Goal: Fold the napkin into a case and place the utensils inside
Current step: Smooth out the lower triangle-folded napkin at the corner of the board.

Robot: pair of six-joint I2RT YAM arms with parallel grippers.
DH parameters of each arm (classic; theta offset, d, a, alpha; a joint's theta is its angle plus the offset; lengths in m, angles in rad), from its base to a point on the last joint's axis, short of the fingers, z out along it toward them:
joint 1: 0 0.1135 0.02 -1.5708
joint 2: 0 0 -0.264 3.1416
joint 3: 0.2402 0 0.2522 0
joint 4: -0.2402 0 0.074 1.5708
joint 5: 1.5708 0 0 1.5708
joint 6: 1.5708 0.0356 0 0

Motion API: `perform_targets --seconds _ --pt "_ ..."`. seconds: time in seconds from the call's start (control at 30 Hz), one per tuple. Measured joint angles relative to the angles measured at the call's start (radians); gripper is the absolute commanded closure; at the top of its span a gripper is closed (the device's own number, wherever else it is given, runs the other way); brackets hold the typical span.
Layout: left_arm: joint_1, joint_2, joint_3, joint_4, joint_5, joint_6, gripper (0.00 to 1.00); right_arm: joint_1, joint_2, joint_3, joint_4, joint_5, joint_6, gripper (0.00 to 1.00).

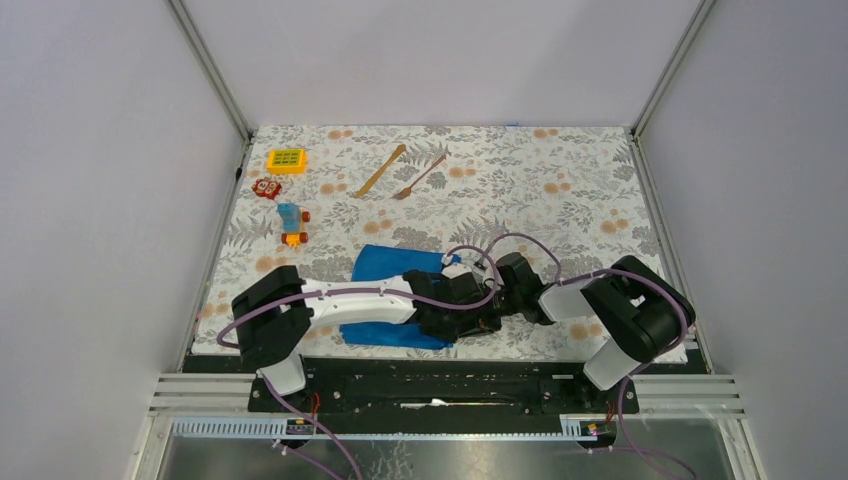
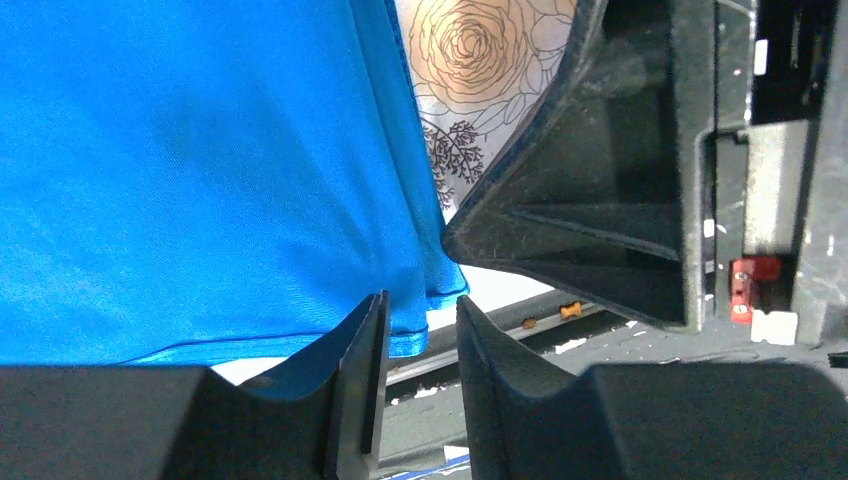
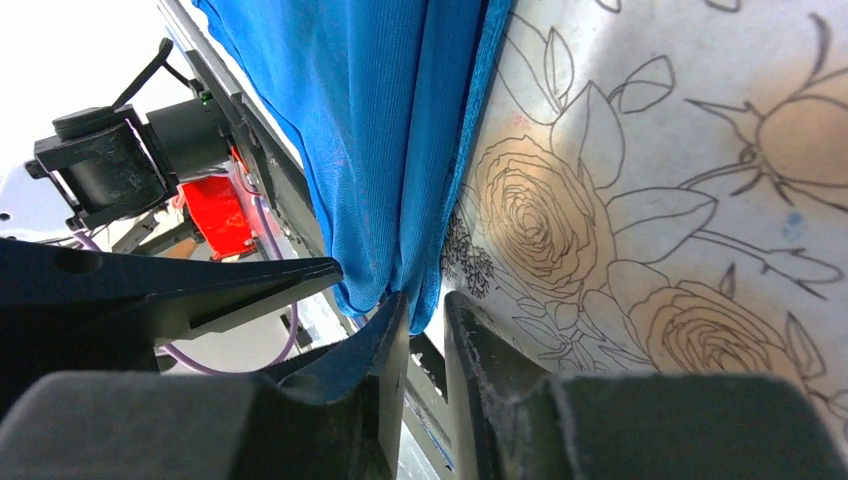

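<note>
The royal-blue napkin lies near the front of the table, largely under my left arm. My left gripper sits at its near corner. The jaws stand a narrow gap apart, with the hem just at the tips. My right gripper is closing on a bunched corner of the napkin, and folds of cloth run into its tips. The two grippers are close together. Two wooden utensils, a knife-like stick and a fork, lie apart at the far middle of the table.
A yellow toy, a red toy and a blue-orange toy lie at the far left. The black front rail runs just on the near side of the grippers. The right gripper's finger fills the right of the left wrist view.
</note>
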Motion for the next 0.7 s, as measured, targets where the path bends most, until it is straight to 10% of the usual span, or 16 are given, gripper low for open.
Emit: perform_targets --seconds 0.7 --pt "-0.008 0.065 0.050 -0.016 -0.003 0.010 0.99 0.010 0.057 -0.002 0.078 -0.004 0.035 0.99"
